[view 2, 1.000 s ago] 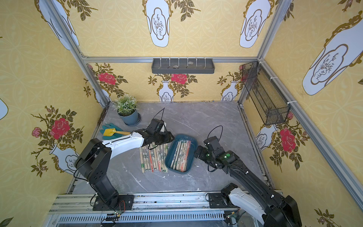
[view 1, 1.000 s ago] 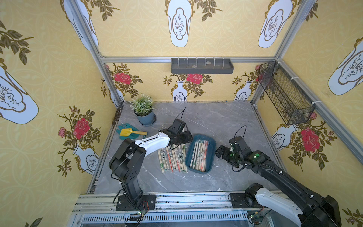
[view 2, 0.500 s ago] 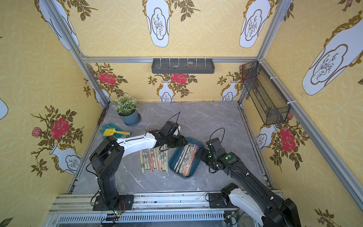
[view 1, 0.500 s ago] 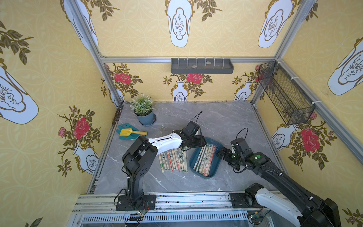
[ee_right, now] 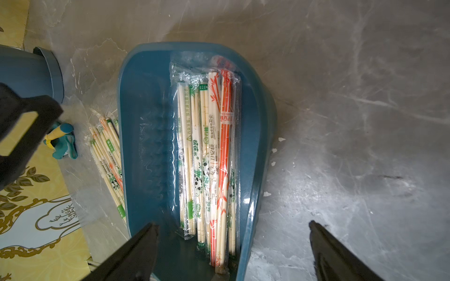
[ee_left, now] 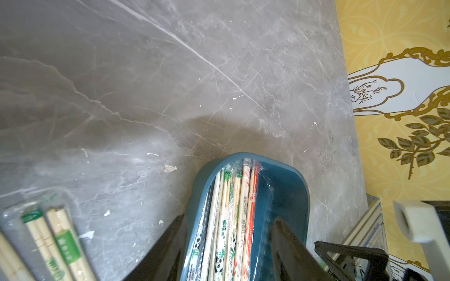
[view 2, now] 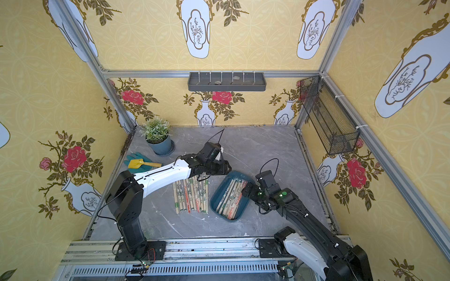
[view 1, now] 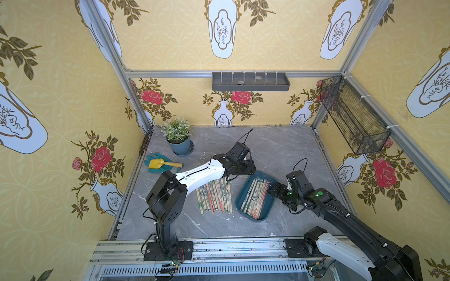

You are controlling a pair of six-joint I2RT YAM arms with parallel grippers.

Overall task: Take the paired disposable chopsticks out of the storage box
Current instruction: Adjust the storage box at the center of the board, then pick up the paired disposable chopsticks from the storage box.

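Observation:
The storage box (view 1: 268, 203) (view 2: 243, 207) is a shallow teal tray lying askew right of centre. Several paired disposable chopsticks (view 1: 254, 195) (view 2: 230, 197) (ee_left: 233, 219) (ee_right: 209, 158) lie lengthwise in it, bunched along one long wall. Several more sleeved pairs (view 1: 214, 195) (view 2: 191, 194) (ee_left: 53, 238) (ee_right: 107, 150) lie in a row on the table left of the box. My left gripper (view 1: 249, 169) (ee_left: 226, 243) is open at the box's far end, hovering above it. My right gripper (view 1: 272, 189) (ee_right: 233, 250) is open wide, astride the box's wall (ee_right: 246, 219) at its far right corner.
A potted plant (view 1: 177, 136) stands at the back left. Teal gloves with a yellow trowel (view 1: 160, 164) lie in front of it. A grey divided shelf (view 1: 250, 81) hangs on the back wall. A black mesh basket (view 1: 353, 116) hangs on the right wall.
My left gripper has swung right, from above the laid-out row to the box's far end. My right gripper has barely moved, and the box has turned and shifted slightly.

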